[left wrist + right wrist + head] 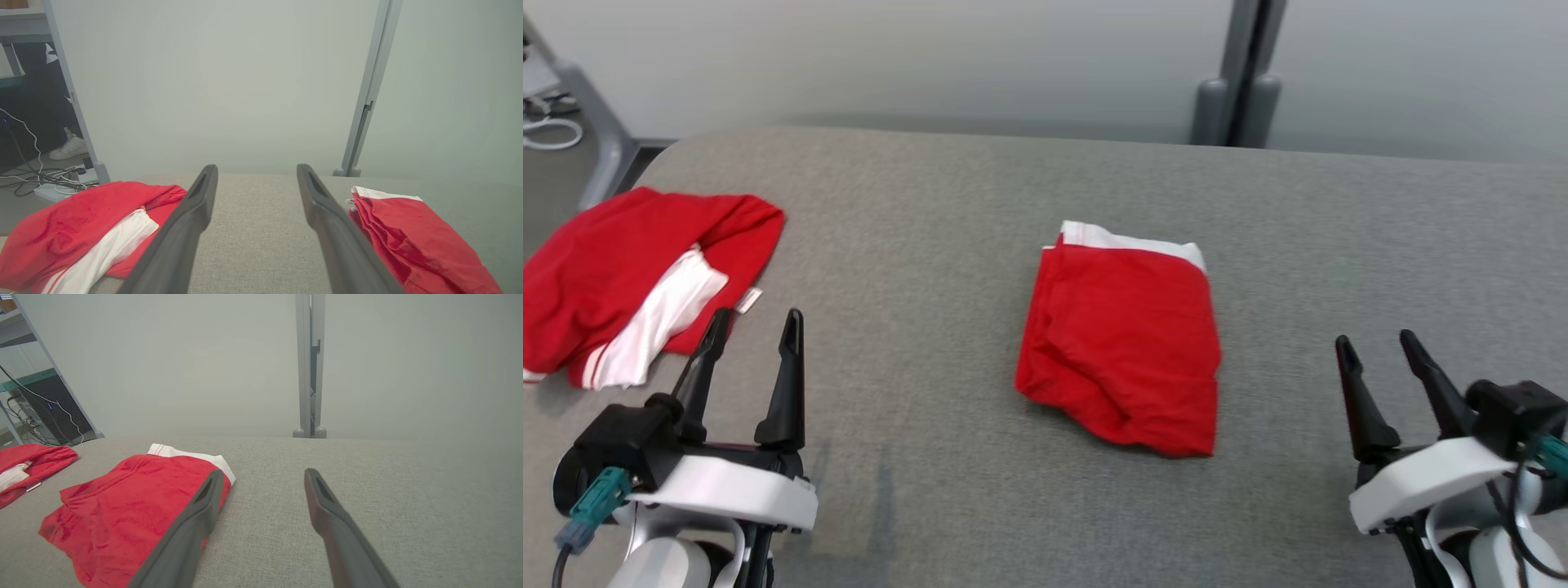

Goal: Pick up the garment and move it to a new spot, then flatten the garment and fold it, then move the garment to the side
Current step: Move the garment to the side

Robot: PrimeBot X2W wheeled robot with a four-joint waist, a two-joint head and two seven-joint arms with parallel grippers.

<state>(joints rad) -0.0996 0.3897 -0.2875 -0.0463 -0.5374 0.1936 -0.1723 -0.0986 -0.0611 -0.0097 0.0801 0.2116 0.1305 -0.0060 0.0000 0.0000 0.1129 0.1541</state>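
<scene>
A folded red garment (1123,335) with a white band at its far edge lies in the middle of the grey padded table (931,204); it also shows at the right of the left wrist view as the folded garment (412,232) and at the left of the right wrist view (135,506). My left gripper (756,327) stands open at the lower left, nothing between its fingers (192,216). My right gripper (1376,343) stands open at the lower right, empty, its fingers (327,506) over bare table. Both are apart from the folded garment.
A second red and white garment (629,286) lies loosely folded at the table's left edge, close beyond my left gripper, also in the left wrist view (81,228). A grey partition post (1241,73) stands behind the table. Cables (45,179) and a shoe (69,149) lie on the floor at left.
</scene>
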